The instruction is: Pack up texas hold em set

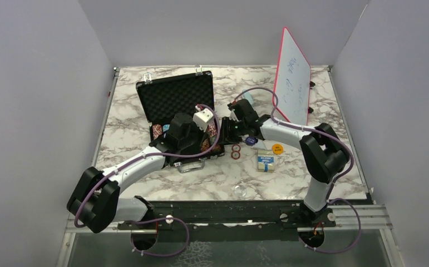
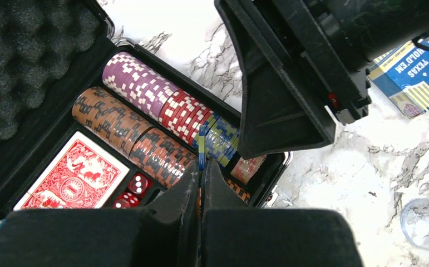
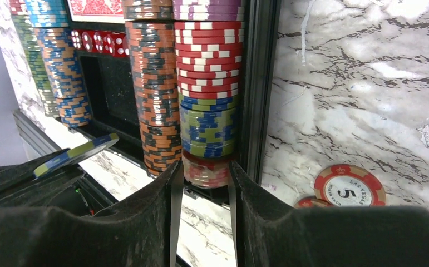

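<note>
Open briefcase [image 1: 174, 95], centre-left on the table [image 1: 223, 183], holds chip rows. Left gripper [image 2: 201, 169] pinches one green-blue chip [image 2: 202, 146] edge-on. Right gripper [image 3: 203, 166] straddles the pale red chips [image 3: 206, 175] at a row's end; whether it clamps them cannot be told. Rightward, on the table: loose chip [image 3: 348, 192] marked "LAS VEGAS 5"; blue deck [image 2: 415, 75], "TEXAS HOLD'EM".
</note>
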